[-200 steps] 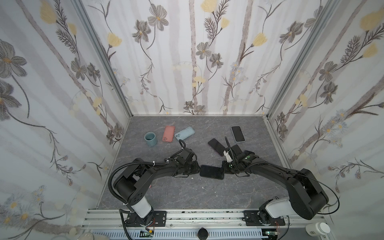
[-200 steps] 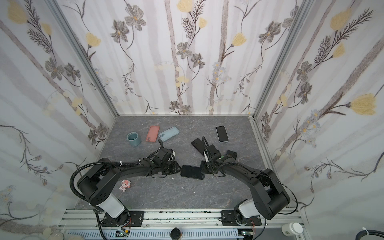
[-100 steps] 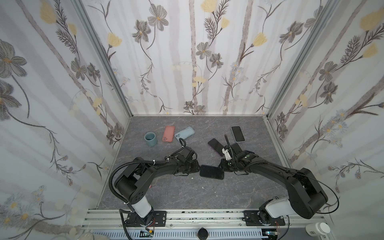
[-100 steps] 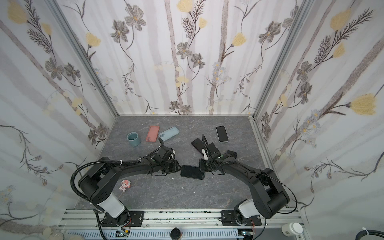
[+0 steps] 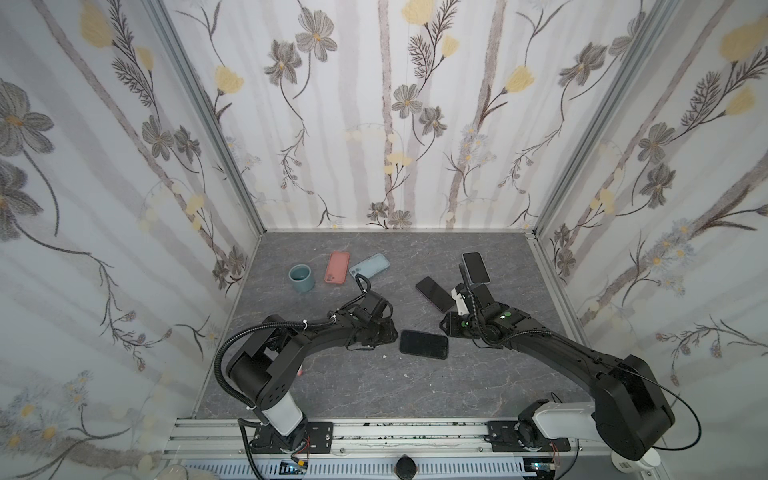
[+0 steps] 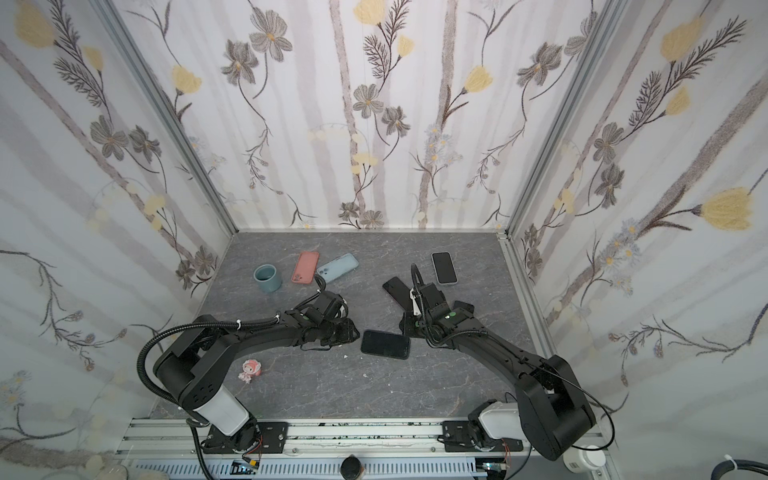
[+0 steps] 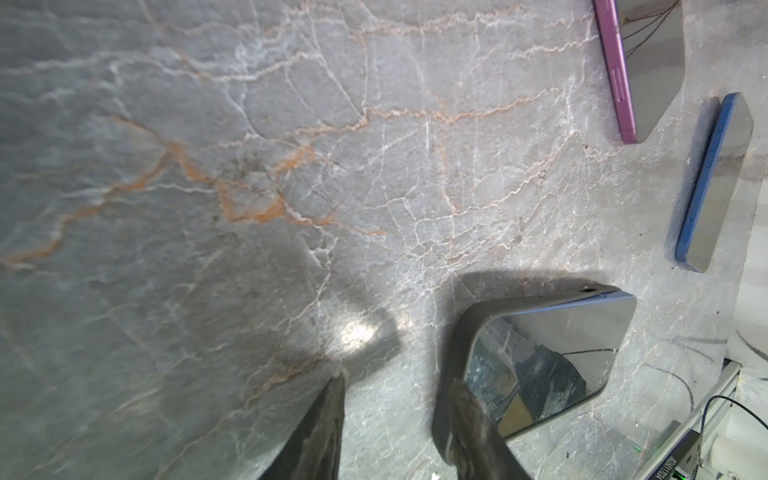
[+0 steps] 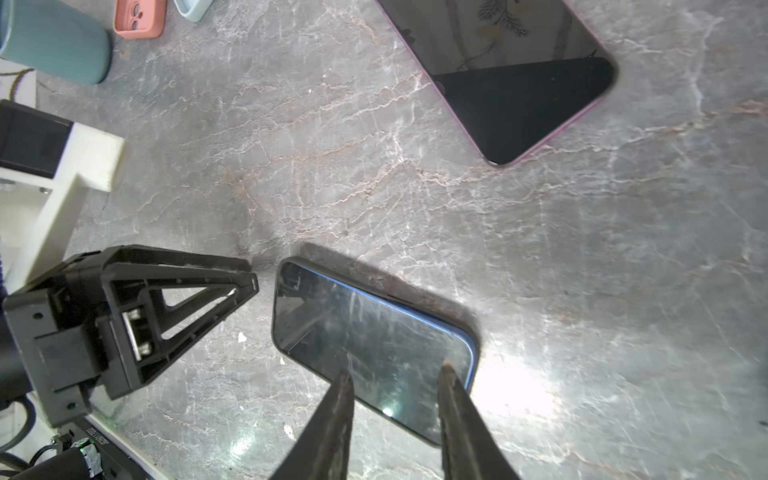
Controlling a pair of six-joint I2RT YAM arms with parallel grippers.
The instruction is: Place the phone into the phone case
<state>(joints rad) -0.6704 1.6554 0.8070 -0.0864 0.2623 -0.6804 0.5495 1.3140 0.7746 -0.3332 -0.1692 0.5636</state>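
A dark-screened phone with a blue rim [image 5: 424,344] [image 6: 385,343] lies flat, screen up, in a dark grey phone case [image 7: 461,332] at the middle of the table. My left gripper [image 5: 392,332] [image 7: 397,380] stands open just off its left end; one finger overlaps the case's edge in the left wrist view, the other is over bare table. At the phone's right end my right gripper [image 5: 445,328] [image 8: 395,368] is open, its fingertips well above the screen [image 8: 374,345] with nothing pinched between them.
A teal cup [image 5: 301,278], a pink case [image 5: 336,267] and a light blue case [image 5: 370,264] lie at the back left. Two more phones [image 5: 434,293] [image 5: 476,266] lie behind my right arm. A small pink figurine [image 6: 250,370] stands by the left arm.
Both grippers have widened their fingers and drawn slightly back from the ends of the cased phone. The phone has stayed where it lay.
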